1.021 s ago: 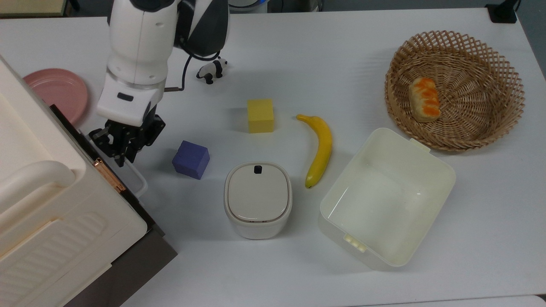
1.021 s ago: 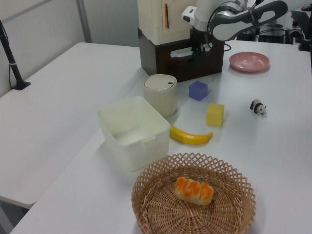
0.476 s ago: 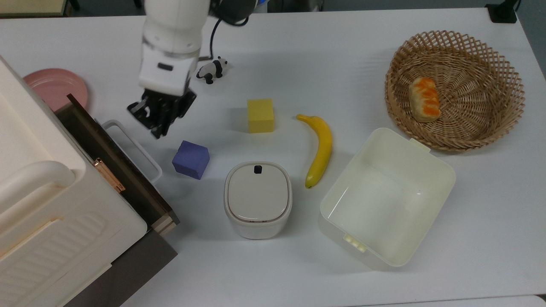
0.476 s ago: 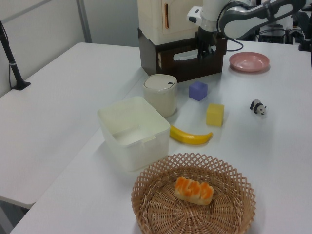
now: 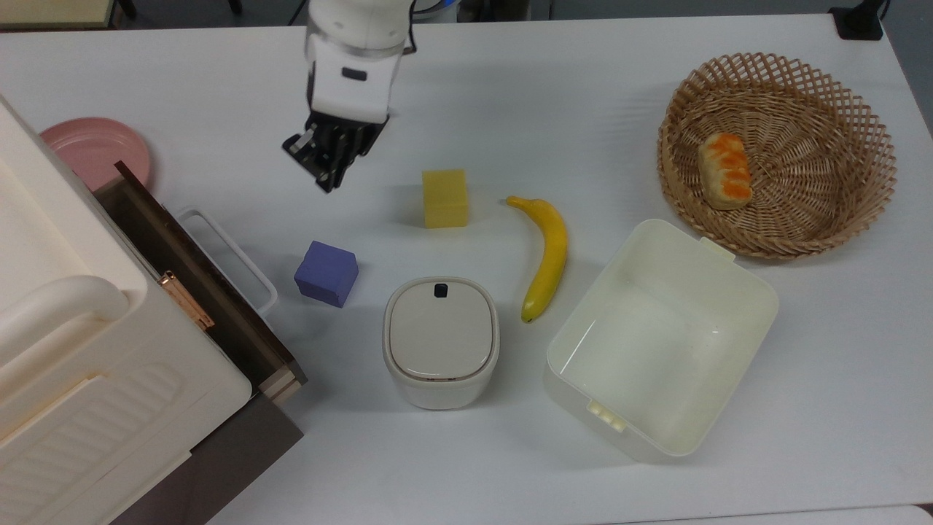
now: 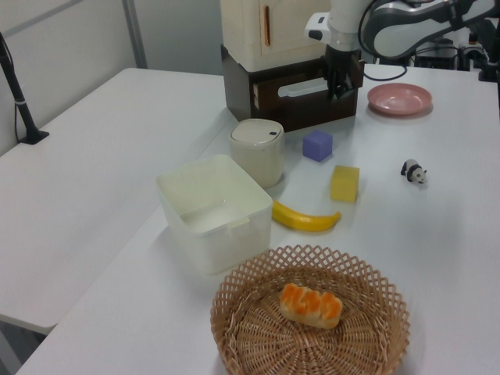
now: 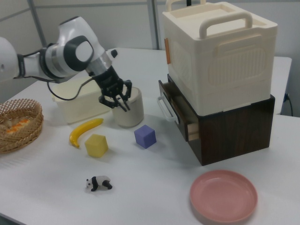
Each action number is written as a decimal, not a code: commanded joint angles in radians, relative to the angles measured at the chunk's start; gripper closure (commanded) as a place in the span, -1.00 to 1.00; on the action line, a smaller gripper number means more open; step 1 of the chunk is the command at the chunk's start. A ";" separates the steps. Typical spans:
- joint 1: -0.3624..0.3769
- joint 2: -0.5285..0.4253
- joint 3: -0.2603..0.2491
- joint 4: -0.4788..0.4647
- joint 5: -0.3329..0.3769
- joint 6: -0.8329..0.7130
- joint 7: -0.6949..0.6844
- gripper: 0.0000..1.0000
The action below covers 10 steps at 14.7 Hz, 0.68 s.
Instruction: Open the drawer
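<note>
Under cream cabinet (image 7: 218,61), dark wooden drawer (image 7: 177,111)

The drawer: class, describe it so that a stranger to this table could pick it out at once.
Find the tall cream cabinet on its dark brown base. The drawer juts partly out of that base, facing the purple cube. Its dark brown front and white loop handle set it apart from the cream boxes nearby.

Banana (image 5: 545,257) lies between yellow cube (image 5: 445,197) and tub (image 5: 660,339).
</note>
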 commanded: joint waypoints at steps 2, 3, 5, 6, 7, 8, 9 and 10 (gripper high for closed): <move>0.006 -0.070 0.042 -0.036 0.109 -0.110 0.028 0.73; 0.000 -0.067 0.042 -0.023 0.111 -0.107 0.033 0.71; -0.022 -0.051 0.041 -0.001 0.105 -0.075 0.030 0.68; -0.054 -0.034 0.041 0.010 0.102 -0.029 0.030 0.64; -0.082 -0.017 0.041 0.016 0.096 0.019 0.030 0.53; -0.102 0.003 0.038 0.023 0.094 0.066 0.028 0.45; -0.117 0.028 0.033 0.026 0.077 0.111 0.030 0.42; -0.128 0.049 0.032 0.036 0.051 0.152 0.033 0.39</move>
